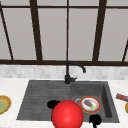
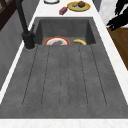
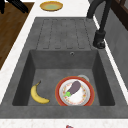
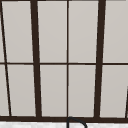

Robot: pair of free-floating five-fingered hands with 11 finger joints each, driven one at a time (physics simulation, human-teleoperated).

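A big red ball [image 1: 67,115] hangs in front of the sink's front edge in the front view. My left hand [image 1: 52,104] peeks out from behind its upper left, over the drainboard. My right hand [image 1: 95,120] sits just right of the ball, by the basin's front rim. Inside the basin lies a red-rimmed plate [image 3: 58,91] with a purple eggplant [image 3: 74,87] on it, and a banana [image 3: 37,96] rests beside the plate. A hand [image 2: 117,17] shows past the counter's front edge in the left side view, and another hand [image 3: 15,5] at the top left of the right side view.
A black faucet [image 1: 67,75] stands behind the sink [image 1: 25,105]. A yellow-rimmed green plate [image 1: 3,104] lies on the left counter. On the right counter are a red packet [image 2: 63,10] and a yellow plate of food [image 2: 86,7]. A window spans the wall.
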